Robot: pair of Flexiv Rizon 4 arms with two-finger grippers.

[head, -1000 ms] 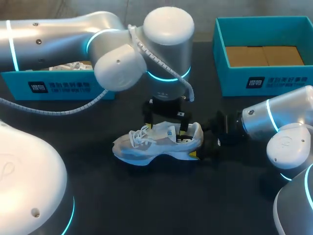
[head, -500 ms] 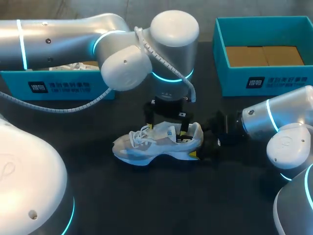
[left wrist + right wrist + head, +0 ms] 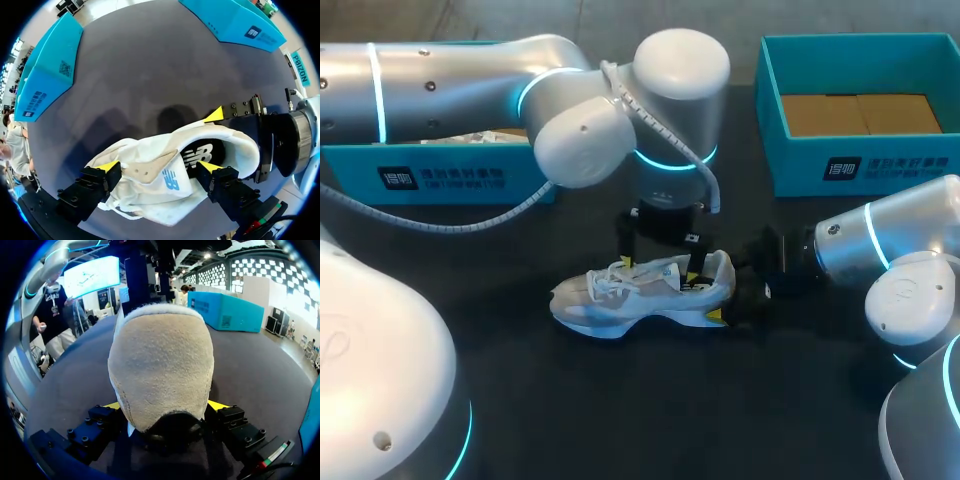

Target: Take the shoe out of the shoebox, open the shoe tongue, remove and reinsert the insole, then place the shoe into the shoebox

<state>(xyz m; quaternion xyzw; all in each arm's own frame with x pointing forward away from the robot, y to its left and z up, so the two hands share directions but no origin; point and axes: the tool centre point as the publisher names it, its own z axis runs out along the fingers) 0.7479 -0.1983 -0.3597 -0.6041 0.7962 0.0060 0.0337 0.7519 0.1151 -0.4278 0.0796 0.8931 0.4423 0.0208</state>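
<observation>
A white and grey sneaker lies on its sole on the dark table, toe towards the left. My left gripper hangs over it from above, open. In the left wrist view, one yellow fingertip sits by the laces. The other yellow fingertip is over the dark insole in the shoe's mouth. The white tongue lies between them. My right gripper is shut on the heel. In the right wrist view the suede heel fills the gap between its fingers.
A teal shoebox holding white paper stands at the back left, partly under my left arm. A second teal box with a brown cardboard floor stands at the back right. Bare dark table lies in front of the shoe.
My left arm has shifted slightly to the right and its gripper has sunk a little over the shoe's mouth. The shoe and my right arm have stayed put.
</observation>
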